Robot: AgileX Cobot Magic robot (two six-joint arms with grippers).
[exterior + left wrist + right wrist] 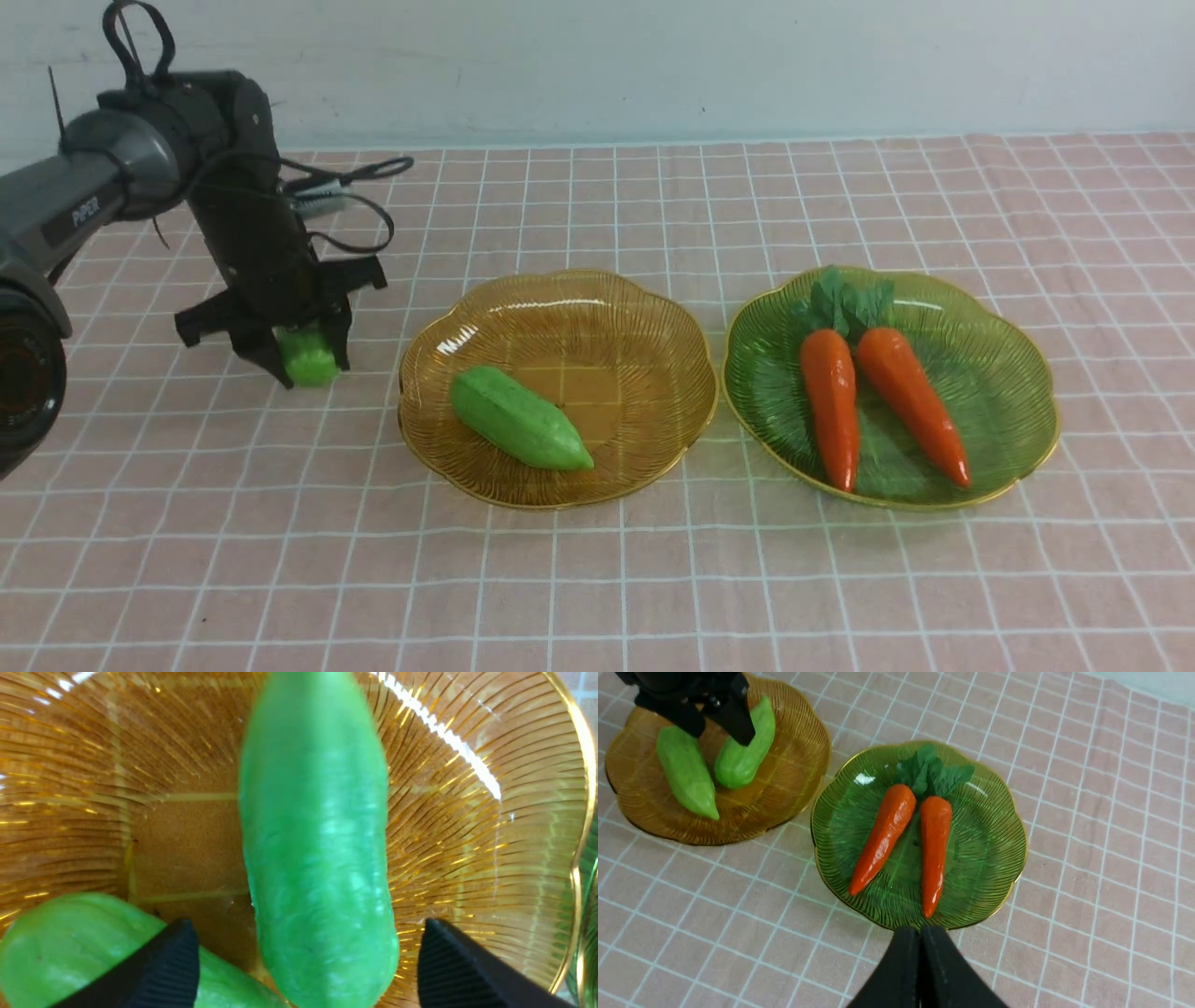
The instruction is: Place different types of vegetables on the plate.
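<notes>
At the left, the pictures disagree about the last vegetable: the front view has the left gripper (pixel 307 935) with a green gourd (pixel 320 858) between its fingers, low over the table (pixel 215 523) and well apart from the amber plate (pixel 644 345), while both wrist views put that gripper over the amber plate. In the close view from the left wrist, its fingers stand wide apart, with the gourd between them and a gap on each side, so I judge the gourd released there. By those two views it lies inside the amber plate, beside the other green gourd (pixel 518 420), which lies on the near, left part of the plate in the front view. Farther right, the green plate (pixel 1008 373) holds one orange carrot (pixel 830 401) and, to its right, another orange carrot (pixel 915 401), their leafy tops toward the far side and their tips toward the near side. The right gripper (pixel 920 932) has its fingers together with nothing between them, on the near side of the green plate. Sorting by kind thus looks all but complete: the carrots share one plate, and the gourds share the other if the wrist views are right. What remains, as I judge it, is to lift the left gripper clear without nudging either gourd; by the front view alone, one gourd would need placing.
</notes>
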